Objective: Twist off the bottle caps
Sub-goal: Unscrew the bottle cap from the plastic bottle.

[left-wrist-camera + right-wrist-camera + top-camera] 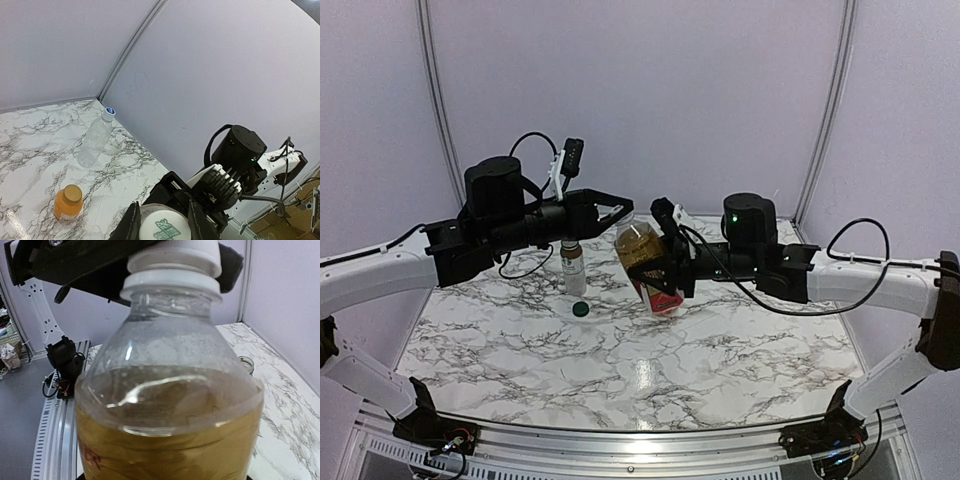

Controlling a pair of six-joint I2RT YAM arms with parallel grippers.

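- The left arm [380, 270] reaches in from the left over the marbled surface [620, 370]. The left jaws are clenched on the white cap [165, 227] of the tea bottle [642, 245], with one finger on each side of it.
- The left wrist view shows the back corner of the surface. A tall clear bottle [94, 140] is there with its white-and-blue cap [109, 112] on. Nearer stands an orange juice bottle [68, 207] with its orange cap [72, 192] on.
- Only the overhead view shows a short clear bottle [573, 265] standing under the left arm. A dark green cap [581, 309] lies loose on the surface just in front of it.
- The tea bottle is tilted between the two arms, just right of centre, with its cap toward the left jaws.
- The right jaws grasp the tea bottle around its red-labelled lower body.
- The right wrist view shows that bottle close up, with amber liquid up to its shoulder and the white cap between the black left jaws.
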